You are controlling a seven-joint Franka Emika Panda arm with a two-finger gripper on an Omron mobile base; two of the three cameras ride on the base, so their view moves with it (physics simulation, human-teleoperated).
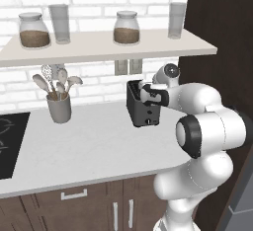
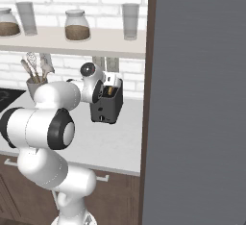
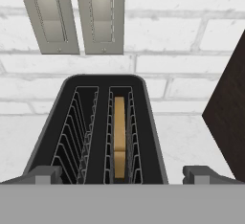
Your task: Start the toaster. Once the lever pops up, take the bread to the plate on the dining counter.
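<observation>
Fingertips (image 3: 43, 174) of the gripper (image 3: 122, 175) stand spread as wide as they go, one at each lower corner of the hand view, grasping nothing and touching nothing; the toaster's (image 3: 103, 132) near end lies between them. From the left base camera the gripper (image 1: 148, 95) hangs just over the toaster (image 1: 141, 107), which sits on the white counter (image 1: 89, 146) against the white brick wall (image 1: 99, 84), below two wall light switches.

Much of the toaster is covered: the hand hides its top right part in the left base view, and the arm hides its left edge in the right base view (image 2: 106, 107). Its front end is cut off at the bottom of the hand view, so the lever cannot be made out.

Two slots run lengthwise toward the wall. The bread (image 3: 119, 137) stands on edge in the right-hand slot, sunk between the wire guides, its long side along the slot; only its tan top edge shows. The left slot holds just its wire guides.
</observation>
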